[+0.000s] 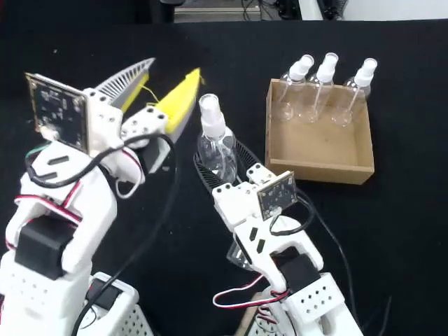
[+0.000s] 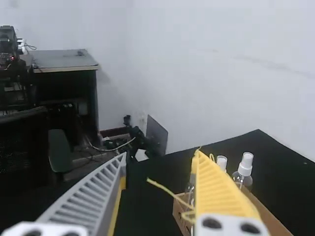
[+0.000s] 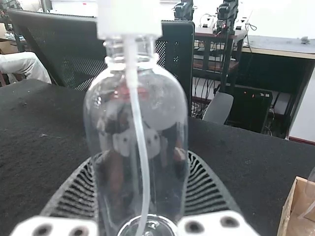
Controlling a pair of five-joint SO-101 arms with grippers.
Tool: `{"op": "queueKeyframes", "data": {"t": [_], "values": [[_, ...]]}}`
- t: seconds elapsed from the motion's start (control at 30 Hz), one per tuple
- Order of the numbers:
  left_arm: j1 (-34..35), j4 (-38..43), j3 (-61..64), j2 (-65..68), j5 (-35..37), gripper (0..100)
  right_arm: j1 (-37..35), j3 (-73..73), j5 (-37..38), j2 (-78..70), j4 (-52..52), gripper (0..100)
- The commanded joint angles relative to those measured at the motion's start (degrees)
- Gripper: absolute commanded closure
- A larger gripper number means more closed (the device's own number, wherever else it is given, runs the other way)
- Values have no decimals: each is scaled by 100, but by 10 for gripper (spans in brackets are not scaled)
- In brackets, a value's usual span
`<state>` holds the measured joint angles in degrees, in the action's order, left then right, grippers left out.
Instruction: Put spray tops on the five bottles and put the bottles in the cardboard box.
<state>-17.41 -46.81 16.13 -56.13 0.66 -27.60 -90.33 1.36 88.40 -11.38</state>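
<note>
Your R gripper [image 1: 221,159] is clenched on one clear bottle [image 1: 215,143]. The black mesh fingers [image 1: 245,152] sit on both sides of the body, close against it. The bottle stands upright and its spray top [image 1: 208,108] is on already.

The R wrist view gives you the same: the bottle [image 3: 138,137] is btw the two fingers [image 3: 69,189], a white tube goes down inside it, and the spray top [image 3: 129,19] is at the neck. Whether the base rests on the table [image 1: 392,231] or hangs a bit above it, I cannot tell. In the high view this bottle is near the cardboard box [image 1: 318,150], on the side toward the L arm. It is apart from the box, not inside.

Your L gripper [image 1: 173,68] is released and holds nothing. One finger is grey, the other yellow, and they spread wide w/ a clear gap. In the high view the yellow finger points approx toward the held bottle's spray top w/o touching it. In the L wrist view the L gripper [image 2: 158,160] is raised, w/ the cardboard box [image 2: 178,215] beyond the yellow finger.

Inside the box, three bottles [image 1: 322,91] w/ spray tops are in a row at the far wall. They lean on it, and the tops come above the rim.
</note>
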Motion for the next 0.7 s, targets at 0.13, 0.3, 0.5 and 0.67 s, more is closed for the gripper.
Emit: {"op": "queueKeyframes", "data": {"t": [0.13,0.3,0.5,0.67], "values": [[-92,255,-286,448,-334,795,-79,22,-26,110,193,987],[-971,-229,-409,510,-1187,795,-79,22,-26,110,193,987],[-1095,-756,-866,501,-1354,795,-79,22,-26,110,193,987],[-207,-1037,-1235,9,-1310,795,-79,22,-26,101,193,987]]}}
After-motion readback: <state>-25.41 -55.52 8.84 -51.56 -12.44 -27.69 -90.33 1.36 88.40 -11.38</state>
